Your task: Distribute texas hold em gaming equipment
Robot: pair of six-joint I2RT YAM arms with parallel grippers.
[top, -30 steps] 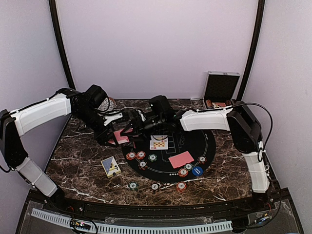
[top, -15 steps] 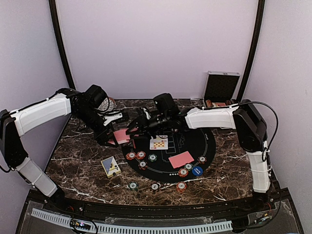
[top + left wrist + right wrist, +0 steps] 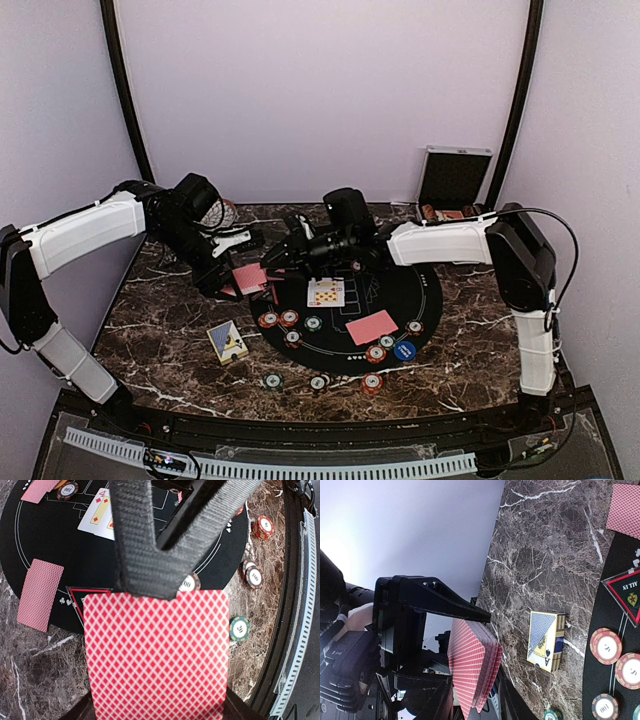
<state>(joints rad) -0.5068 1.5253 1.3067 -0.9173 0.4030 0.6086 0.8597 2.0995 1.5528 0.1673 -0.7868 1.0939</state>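
Observation:
My left gripper (image 3: 230,280) is shut on a deck of red-backed cards (image 3: 248,277) and holds it above the table's left side, beside the black round mat (image 3: 430,290). The deck fills the lower middle of the left wrist view (image 3: 155,650). In the right wrist view I see it edge-on (image 3: 472,667), slightly fanned. My right gripper (image 3: 275,258) reaches in from the right. Its fingers (image 3: 132,540) are closing at the deck's far edge, and I see no card between them. On the mat lie face-up cards (image 3: 326,292), a face-down card (image 3: 371,327) and several chips (image 3: 289,318).
A blue-and-yellow card box (image 3: 228,341) lies left of the mat. Three chips (image 3: 317,383) sit on the marble in front of it. A patterned bowl (image 3: 226,213) is partly hidden behind the left arm. A silver hinged case (image 3: 455,178) stands open at the back right.
My right arm has drawn back to the right, and its fingertips have slid toward the deck's edge. My left gripper and the deck have stayed in place.

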